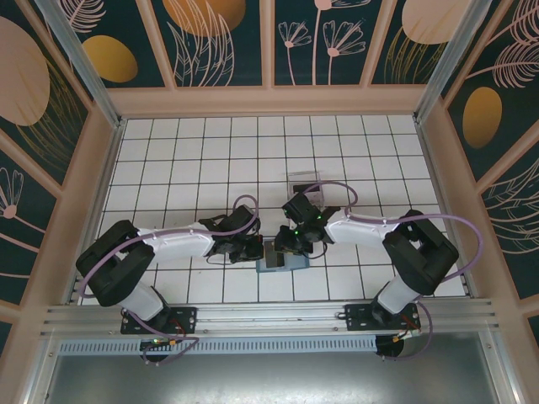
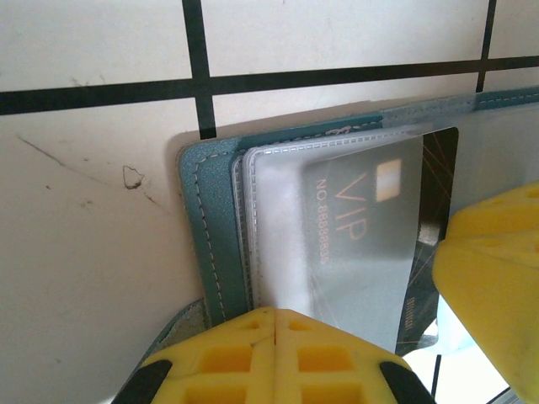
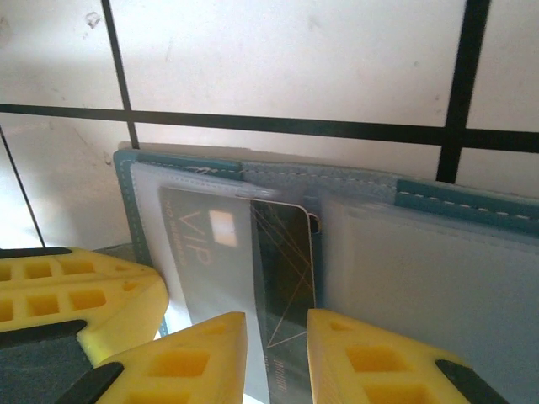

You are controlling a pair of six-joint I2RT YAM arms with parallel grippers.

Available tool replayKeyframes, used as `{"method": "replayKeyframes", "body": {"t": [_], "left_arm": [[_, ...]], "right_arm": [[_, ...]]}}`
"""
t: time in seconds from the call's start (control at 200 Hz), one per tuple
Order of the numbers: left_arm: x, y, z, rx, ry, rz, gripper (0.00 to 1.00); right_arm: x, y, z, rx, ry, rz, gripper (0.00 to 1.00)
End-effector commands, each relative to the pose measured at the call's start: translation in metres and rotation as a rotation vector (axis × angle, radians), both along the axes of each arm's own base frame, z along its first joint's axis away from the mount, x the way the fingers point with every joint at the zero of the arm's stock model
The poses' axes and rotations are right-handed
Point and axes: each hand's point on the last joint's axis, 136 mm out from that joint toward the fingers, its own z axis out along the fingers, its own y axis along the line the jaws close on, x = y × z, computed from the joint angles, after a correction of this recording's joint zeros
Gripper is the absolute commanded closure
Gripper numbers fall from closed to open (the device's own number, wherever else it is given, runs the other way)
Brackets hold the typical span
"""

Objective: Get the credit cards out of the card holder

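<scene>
Card holder [image 1: 282,263] lies open on the counter [image 1: 210,151], near edge, between the arms. Left hand [image 2: 276,324] clenched, apparently pinning its edge. Right hand [image 3: 278,337] parted, straddling the dark card [image 3: 286,252], which is partly out of the clear sleeve [image 3: 198,252]. Best: pinch squarely, draw straight along the slot, holder held down.

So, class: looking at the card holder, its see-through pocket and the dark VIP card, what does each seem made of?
Card holder: teal leather or imitation, matte, pale stitching along the edge. VIP card: probably stiff plastic, dark, fine printed lines. Pocket: clear soft plastic, glossy; the card shows through.
</scene>
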Motion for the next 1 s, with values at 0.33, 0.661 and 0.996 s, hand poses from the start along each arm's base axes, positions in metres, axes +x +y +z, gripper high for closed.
{"method": "replayKeyframes", "body": {"t": [0.33, 0.661, 0.996], "left_arm": [[-0.002, 0.012, -0.012, 0.071, 0.020, -0.001, 1.00], [-0.002, 0.011, -0.013, 0.072, 0.024, -0.001, 1.00], [-0.003, 0.010, -0.016, 0.073, 0.033, -0.004, 1.00]], "right_arm": [[-0.003, -0.017, -0.015, -0.064, 0.012, -0.021, 0.73], [-0.009, -0.008, -0.019, 0.021, 0.042, -0.009, 0.76], [-0.019, -0.002, -0.025, 0.097, 0.086, 0.004, 0.76]]}}
